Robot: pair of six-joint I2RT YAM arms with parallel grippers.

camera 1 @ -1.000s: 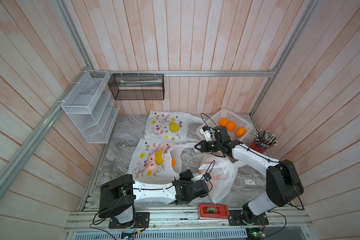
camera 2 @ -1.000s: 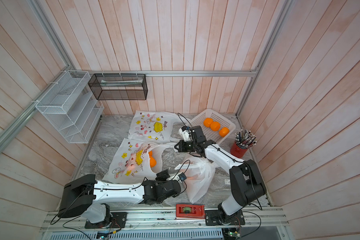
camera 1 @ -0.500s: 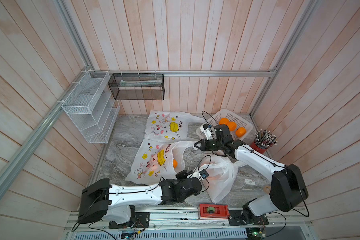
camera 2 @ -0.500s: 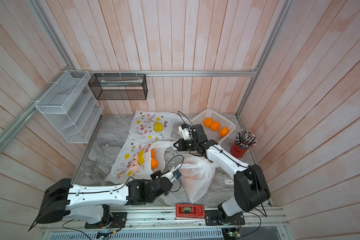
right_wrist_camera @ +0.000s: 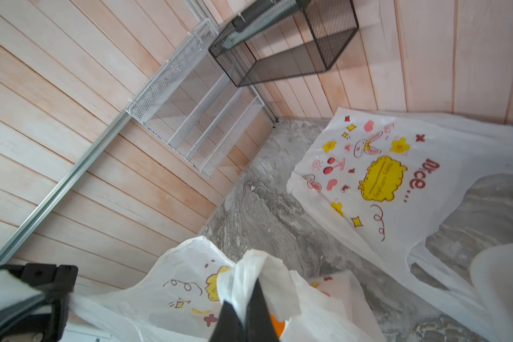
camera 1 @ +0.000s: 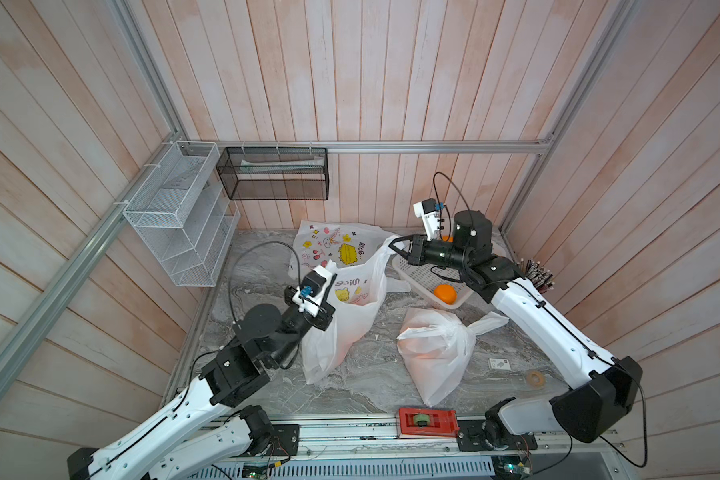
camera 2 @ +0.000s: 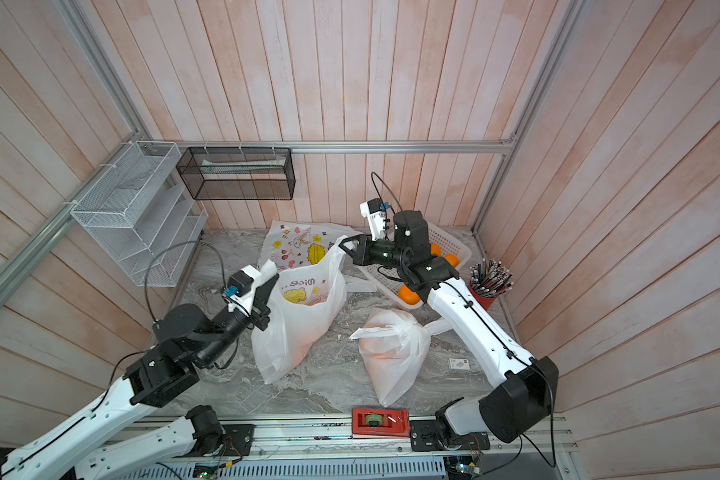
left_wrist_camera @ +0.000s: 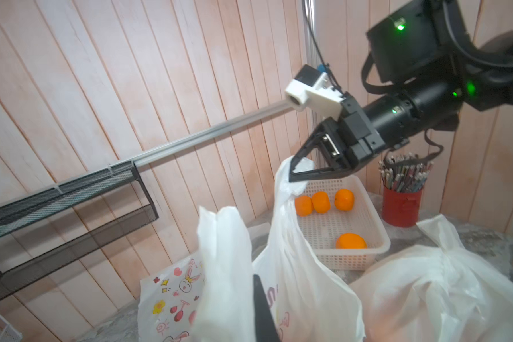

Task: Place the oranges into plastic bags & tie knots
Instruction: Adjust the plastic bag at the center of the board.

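Note:
A printed plastic bag (camera 1: 341, 324) hangs open between my two grippers, with oranges inside it (right_wrist_camera: 277, 325). My left gripper (camera 1: 327, 272) is shut on its near handle (left_wrist_camera: 224, 260). The right gripper (camera 1: 391, 245) is shut on the far handle (right_wrist_camera: 261, 275). A second bag (camera 1: 433, 357), holding oranges, lies to the right with a knot (camera 1: 468, 332) at its top. A third bag (camera 1: 341, 245) lies flat at the back. Several loose oranges (left_wrist_camera: 320, 202) sit in the white basket (left_wrist_camera: 353, 260).
A red cup of pens (camera 2: 489, 286) stands at the right wall beside the basket. White (camera 1: 179, 216) and black (camera 1: 273, 174) wire racks hang on the walls at the back left. A red block (camera 1: 427, 422) sits on the front rail.
My left gripper has shut on the bag's near handle and risen toward the back left. The bag went from lying flat to hanging upright between both grippers. The right gripper rose well up.

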